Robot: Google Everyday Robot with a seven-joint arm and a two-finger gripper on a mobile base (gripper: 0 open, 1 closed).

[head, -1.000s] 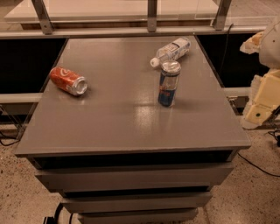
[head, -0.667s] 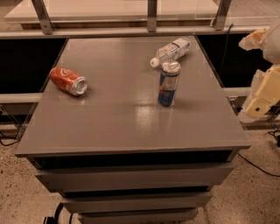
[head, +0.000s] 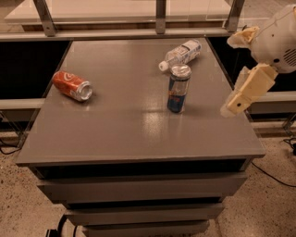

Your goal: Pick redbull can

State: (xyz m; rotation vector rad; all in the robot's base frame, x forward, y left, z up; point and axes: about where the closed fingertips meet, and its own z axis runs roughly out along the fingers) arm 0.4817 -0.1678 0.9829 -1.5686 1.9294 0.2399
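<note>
The redbull can (head: 178, 88) is slim, blue and silver, and stands upright right of the middle of the grey table (head: 120, 125). My gripper (head: 237, 71) hangs at the table's right edge, to the right of the can and apart from it. Its cream fingers (head: 245, 90) are spread open and hold nothing.
A clear plastic water bottle (head: 181, 54) lies on its side just behind the can. An orange-red soda can (head: 71, 85) lies on its side at the table's left. A railing with metal posts (head: 160, 14) runs behind the table. Drawers sit below the tabletop.
My gripper has moved left, from beyond the table's right side to its right edge. The cans and the bottle have not moved.
</note>
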